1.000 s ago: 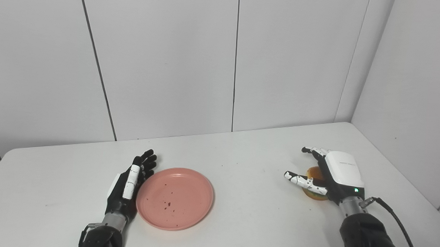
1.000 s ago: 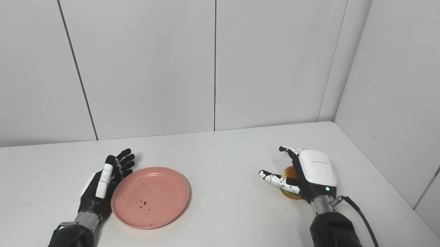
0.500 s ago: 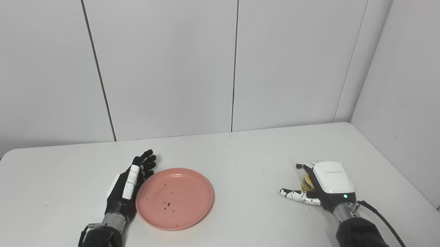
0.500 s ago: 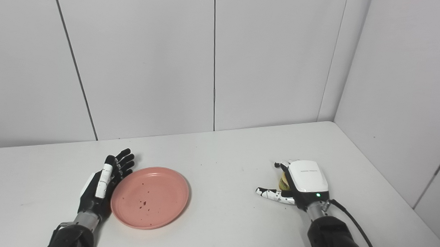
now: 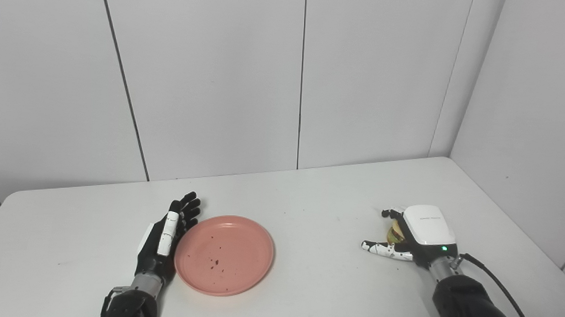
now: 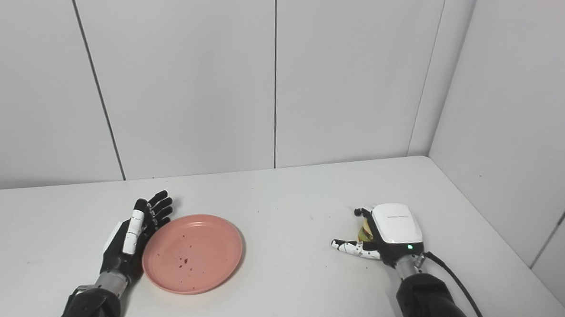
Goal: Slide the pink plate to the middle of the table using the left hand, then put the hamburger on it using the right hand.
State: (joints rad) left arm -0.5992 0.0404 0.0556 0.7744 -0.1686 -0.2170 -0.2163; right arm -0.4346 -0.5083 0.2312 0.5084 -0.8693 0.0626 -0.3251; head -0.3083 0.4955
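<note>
Right hand (image 5: pixel 415 233) first: it lies low on the white table (image 5: pixel 319 193) over toward the right edge, its white back facing up and its palm cupped over the hamburger (image 5: pixel 394 232). Only a sliver of bun and something greenish peeks out on the inner side. Its fingers curl over the far side of the bun while the thumb lies stretched out along the tabletop toward the middle (rather loose-looking, that thumb). Whether the fingers have truly pinched the bun I cannot tell; the hand itself hides the contact. My guess is that it is settling into a grasp from above, since covering the burger this way lets the fingers wrap the far side and the thumb come in from the near side.

On the other side, the left hand (image 5: pixel 164 234) rests edge-on against the table, fingers apart and straight, holding nothing, with its palm turned to the pink plate (image 5: pixel 225 254) and touching or all but touching the rim. That flat, blade-like pose suits a sideways shove rather than a pickup. From where I stand the plate sits left of the table's centre, with a few dark crumbs on it, well apart from the burger, so it may still want more of a push if the middle is the goal.
</note>
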